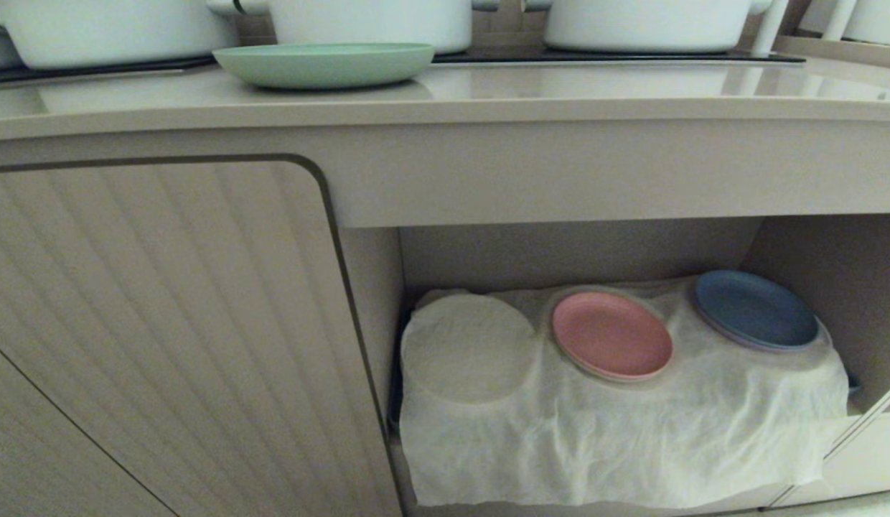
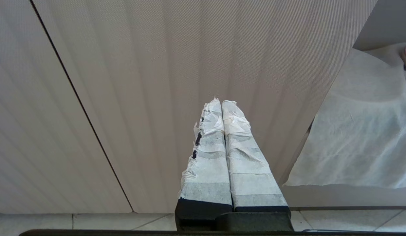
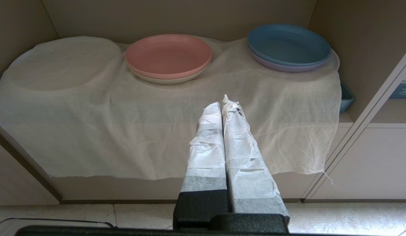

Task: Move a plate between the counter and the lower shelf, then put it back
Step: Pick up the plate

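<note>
The right gripper (image 3: 222,100) hangs pressed closed and empty before the lower shelf (image 3: 176,131); the left gripper (image 2: 219,101), likewise closed, faces the cabinet door (image 2: 124,82); the mint-green plate (image 1: 323,64) sits on the tabletop (image 1: 488,97), above both.

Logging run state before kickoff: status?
Left tool shut, empty, facing the cabinet door. Right tool shut, empty, before the shelf. Green plate on counter, untouched. Pink plate and blue plate on the shelf cloth.
</note>
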Robot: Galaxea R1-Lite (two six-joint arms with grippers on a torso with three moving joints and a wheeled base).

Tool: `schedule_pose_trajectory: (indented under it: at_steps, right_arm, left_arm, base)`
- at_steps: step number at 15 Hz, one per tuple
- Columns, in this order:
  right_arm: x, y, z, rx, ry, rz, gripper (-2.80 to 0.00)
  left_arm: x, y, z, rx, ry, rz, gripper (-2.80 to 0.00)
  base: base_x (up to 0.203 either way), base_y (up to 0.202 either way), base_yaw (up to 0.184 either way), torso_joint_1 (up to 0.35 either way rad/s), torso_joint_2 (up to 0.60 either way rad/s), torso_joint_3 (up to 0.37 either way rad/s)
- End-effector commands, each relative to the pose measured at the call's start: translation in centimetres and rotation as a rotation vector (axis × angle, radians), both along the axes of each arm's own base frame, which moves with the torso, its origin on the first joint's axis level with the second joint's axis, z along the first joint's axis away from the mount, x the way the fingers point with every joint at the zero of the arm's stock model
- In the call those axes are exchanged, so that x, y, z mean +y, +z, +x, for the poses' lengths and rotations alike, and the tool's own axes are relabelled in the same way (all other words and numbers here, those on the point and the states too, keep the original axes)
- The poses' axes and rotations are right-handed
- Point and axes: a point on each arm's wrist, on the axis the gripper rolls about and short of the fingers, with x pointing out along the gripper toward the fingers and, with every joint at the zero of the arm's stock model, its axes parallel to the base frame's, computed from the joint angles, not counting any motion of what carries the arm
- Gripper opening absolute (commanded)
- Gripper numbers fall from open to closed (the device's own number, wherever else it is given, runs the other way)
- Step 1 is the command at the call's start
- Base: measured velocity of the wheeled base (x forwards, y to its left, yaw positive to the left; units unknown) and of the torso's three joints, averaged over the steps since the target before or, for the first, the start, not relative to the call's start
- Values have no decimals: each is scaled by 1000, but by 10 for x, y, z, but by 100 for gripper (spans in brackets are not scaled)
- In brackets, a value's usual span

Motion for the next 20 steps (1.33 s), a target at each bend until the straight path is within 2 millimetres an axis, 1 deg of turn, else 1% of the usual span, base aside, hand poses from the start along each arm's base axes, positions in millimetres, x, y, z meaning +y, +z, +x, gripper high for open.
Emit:
schedule_pose_trajectory:
  at_steps: [1,20]
  right_arm:
    - [0,0,0,1,1,-1,-280]
    - [0,0,0,1,1,-1,-280]
  left_arm:
    - [0,0,0,-1,0,-1,-280]
    - [0,0,0,-1,0,-1,-280]
  base:
    - [0,0,0,0,0,0]
    - [0,0,0,0,0,0]
